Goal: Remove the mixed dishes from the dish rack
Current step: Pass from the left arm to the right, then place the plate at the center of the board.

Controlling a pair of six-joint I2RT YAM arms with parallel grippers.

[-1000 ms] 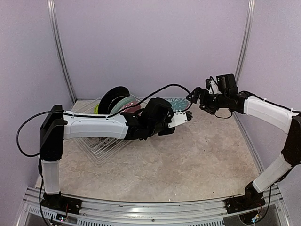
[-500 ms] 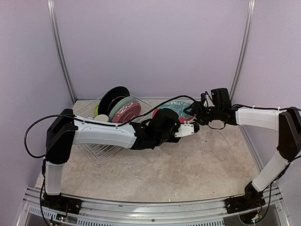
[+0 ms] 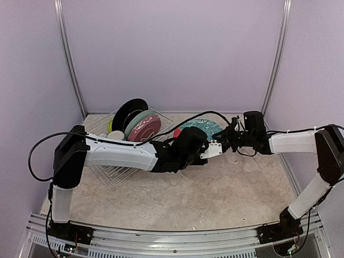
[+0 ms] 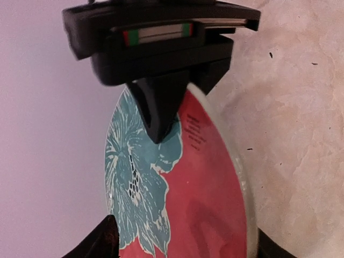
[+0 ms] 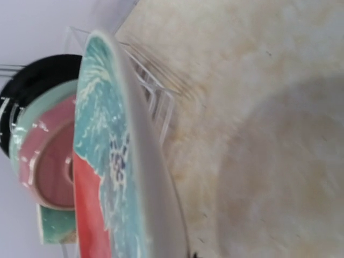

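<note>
Top view: my right tool (image 3: 230,141) is reaching in from the right and pinching the rim of the red floral plate (image 3: 198,127). The plate is standing on edge above the desk (image 3: 226,188), just right of the dish rack (image 3: 110,171). My left tool (image 3: 215,150) is held well above the desk beside the plate. The black-rimmed plate (image 3: 128,112) and pink plate (image 3: 146,129) are standing upright in the rack.

Left wrist view: my left tool's fingers (image 4: 106,239) are standing spread on either side of the plate (image 4: 204,193); I cannot tell if they are touching it. The right tool (image 4: 159,126) is clamping the far rim.

Right wrist view: the plate (image 5: 102,161) is running edge-on through the frame; my own fingers are not showing. The rack wires (image 5: 156,102) are lying just behind it
</note>
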